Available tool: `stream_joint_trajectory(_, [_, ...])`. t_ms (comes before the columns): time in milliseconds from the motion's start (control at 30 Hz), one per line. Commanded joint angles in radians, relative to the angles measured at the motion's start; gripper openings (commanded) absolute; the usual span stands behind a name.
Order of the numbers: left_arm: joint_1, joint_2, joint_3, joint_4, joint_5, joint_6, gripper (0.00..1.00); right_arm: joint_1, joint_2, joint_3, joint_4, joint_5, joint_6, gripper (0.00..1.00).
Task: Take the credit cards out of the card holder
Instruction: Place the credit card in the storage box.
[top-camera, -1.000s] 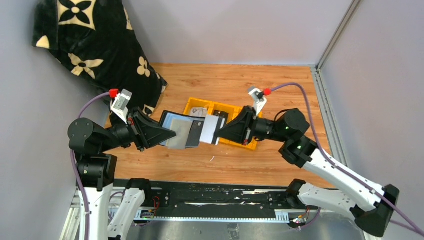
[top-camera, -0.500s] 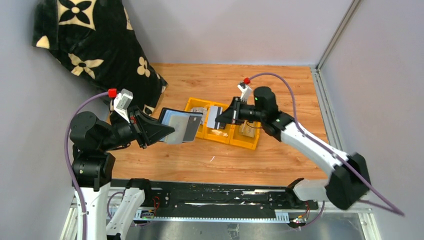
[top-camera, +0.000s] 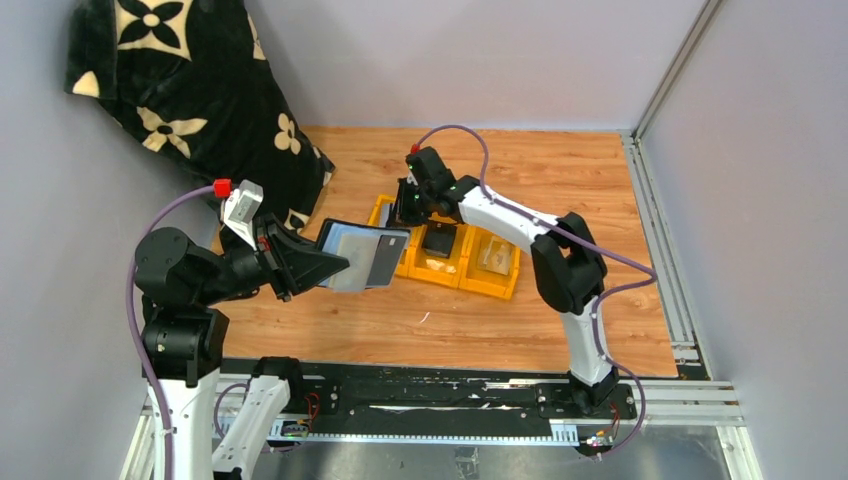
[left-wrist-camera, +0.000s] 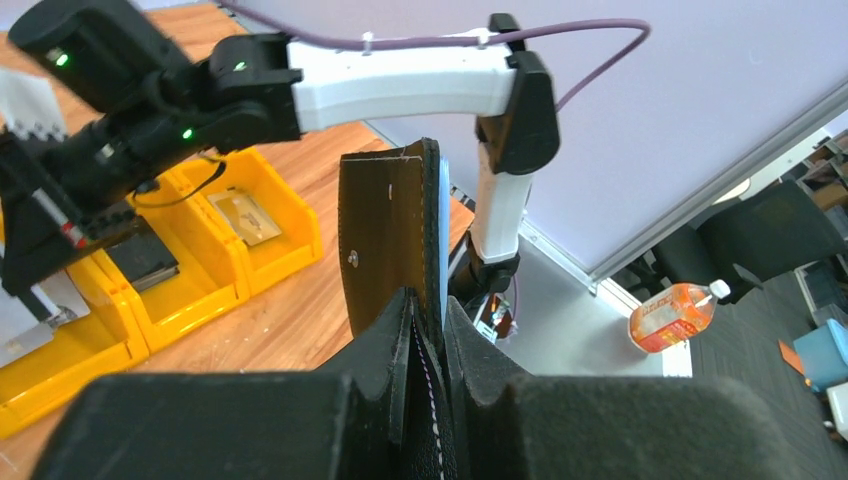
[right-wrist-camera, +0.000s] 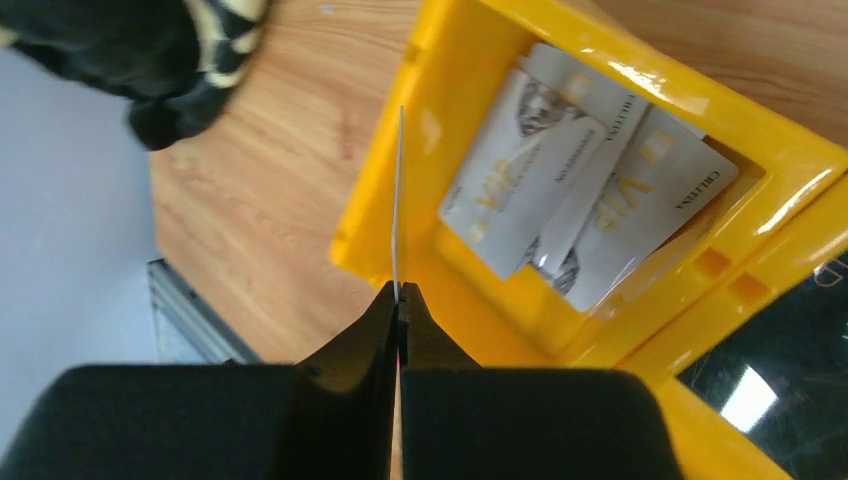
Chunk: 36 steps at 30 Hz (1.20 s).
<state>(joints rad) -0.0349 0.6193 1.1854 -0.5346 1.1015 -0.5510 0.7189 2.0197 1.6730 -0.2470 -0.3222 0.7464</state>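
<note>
Right wrist: right claw (right-wrist-camera: 397, 300) pinches a card (right-wrist-camera: 398, 200) over VIP-printed cards (right-wrist-camera: 590, 190); left claw (left-wrist-camera: 428, 310) clamps card holder (left-wrist-camera: 385, 230).

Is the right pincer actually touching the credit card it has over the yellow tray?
Touching. The right wrist view shows the right pincer closed on the thin credit card, seen edge-on, with both fingers pressed against its faces and no gap.

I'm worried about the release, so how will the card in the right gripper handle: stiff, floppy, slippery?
Probably stiff: the card stands straight and edge-on from the right gripper, with no sag. Likely light and slippery: it is very thin, and the cards lying in the yellow tray look glossy, so it may slide.
</note>
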Motion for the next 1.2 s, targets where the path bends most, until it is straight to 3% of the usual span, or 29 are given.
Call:
stream_joint_trajectory(0, [0.001, -0.019, 0.024, 0.044, 0.023, -0.022, 0.0, 0.019, 0.083, 0.087, -0.124, 0.124, 0.041, 0.0])
stream_joint_trajectory(300, [0.001, -0.027, 0.022, 0.043, 0.035, -0.023, 0.0, 0.023, 0.175, 0.17, -0.12, 0.162, 0.047, 0.0])
stream_joint_trajectory(500, [0.001, -0.029, 0.028, 0.044, 0.042, -0.024, 0.0, 0.025, 0.183, 0.186, -0.153, 0.214, 0.057, 0.3])
stream_joint_trajectory(700, [0.001, -0.032, 0.03, 0.041, 0.048, -0.023, 0.0, 0.027, 0.121, 0.172, -0.152, 0.261, 0.039, 0.39])
stream_joint_trajectory(933, [0.001, -0.032, 0.033, 0.038, 0.051, -0.024, 0.0, 0.037, -0.116, 0.096, -0.101, 0.251, -0.058, 0.59])
stream_joint_trajectory(1033, [0.001, -0.034, 0.031, 0.044, 0.058, -0.031, 0.0, 0.023, -0.279, -0.003, -0.012, 0.124, -0.125, 0.72])
stream_joint_trajectory(1167, [0.0, -0.039, 0.022, 0.069, 0.075, -0.055, 0.0, -0.024, -0.538, -0.213, 0.17, -0.138, -0.158, 0.78])
